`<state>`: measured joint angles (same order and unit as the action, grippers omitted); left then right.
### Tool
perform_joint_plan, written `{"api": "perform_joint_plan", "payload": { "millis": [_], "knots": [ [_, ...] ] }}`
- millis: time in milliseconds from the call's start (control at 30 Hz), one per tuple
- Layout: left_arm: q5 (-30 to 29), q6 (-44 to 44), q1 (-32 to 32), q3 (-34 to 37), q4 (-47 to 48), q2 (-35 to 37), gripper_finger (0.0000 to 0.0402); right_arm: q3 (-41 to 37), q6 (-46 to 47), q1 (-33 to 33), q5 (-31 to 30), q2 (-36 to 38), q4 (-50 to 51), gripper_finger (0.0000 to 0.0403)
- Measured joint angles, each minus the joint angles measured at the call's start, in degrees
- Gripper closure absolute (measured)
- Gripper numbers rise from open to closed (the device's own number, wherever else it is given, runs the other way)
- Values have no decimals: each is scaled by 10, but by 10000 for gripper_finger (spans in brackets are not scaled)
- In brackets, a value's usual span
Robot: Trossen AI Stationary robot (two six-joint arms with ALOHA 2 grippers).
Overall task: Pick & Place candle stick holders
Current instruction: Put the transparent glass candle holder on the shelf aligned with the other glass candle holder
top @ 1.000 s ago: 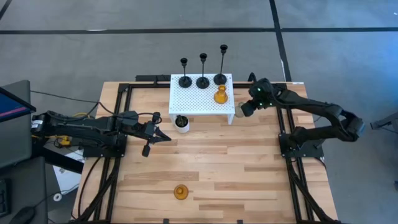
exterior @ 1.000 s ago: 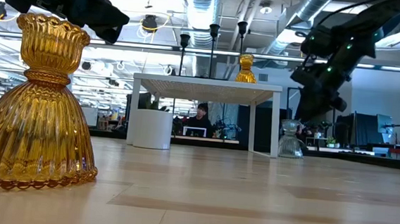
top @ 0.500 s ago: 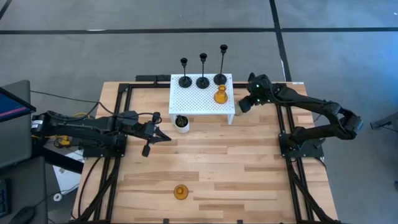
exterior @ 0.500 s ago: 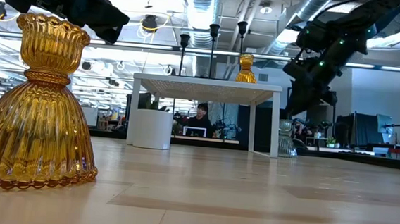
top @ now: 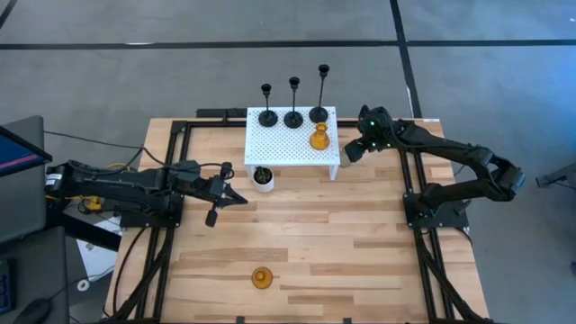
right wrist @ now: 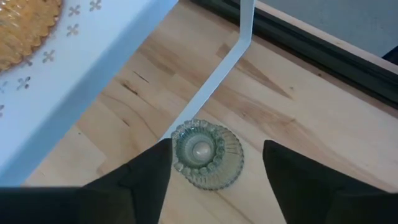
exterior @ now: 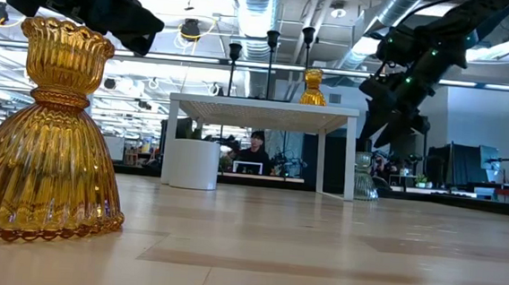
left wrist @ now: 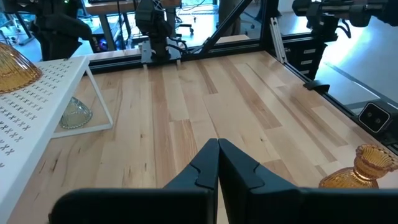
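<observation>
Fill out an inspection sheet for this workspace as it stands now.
Surface: wooden table, white perforated stand at the back.
Job's things: three black holders and one amber holder on the stand; second amber holder near the front edge; clear glass holder beside the stand's leg.
Clutter: white plant pot.
End effectors: left end effector shut, empty; right end effector open above the clear glass holder.
Cables: black ones along the table's left and right edges.
Surroundings: person behind.

Grey floor (top: 180, 72) crossed by dark lines, exposed ceiling ducts (exterior: 408, 5), distant office desks (exterior: 467, 189)
</observation>
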<state>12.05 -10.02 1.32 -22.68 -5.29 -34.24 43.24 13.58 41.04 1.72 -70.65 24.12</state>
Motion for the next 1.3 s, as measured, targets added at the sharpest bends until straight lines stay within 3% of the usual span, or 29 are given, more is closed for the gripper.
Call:
{"api": "perform_joint_plan", "payload": {
  "millis": [167,600,700,967,1300],
  "knots": [
    [0,0,0,0,1,0,394,0,0,-1,0,-3,-3,172],
    [0,0,0,0,3,0,394,7,4,-5,17,-117,-20,229],
    [0,0,0,0,3,0,394,5,11,-5,18,-108,-16,259],
    [0,0,0,0,4,0,394,0,13,-5,18,-54,53,386],
    [0,0,0,0,4,0,394,17,31,-6,8,38,216,393]
  ]
}}
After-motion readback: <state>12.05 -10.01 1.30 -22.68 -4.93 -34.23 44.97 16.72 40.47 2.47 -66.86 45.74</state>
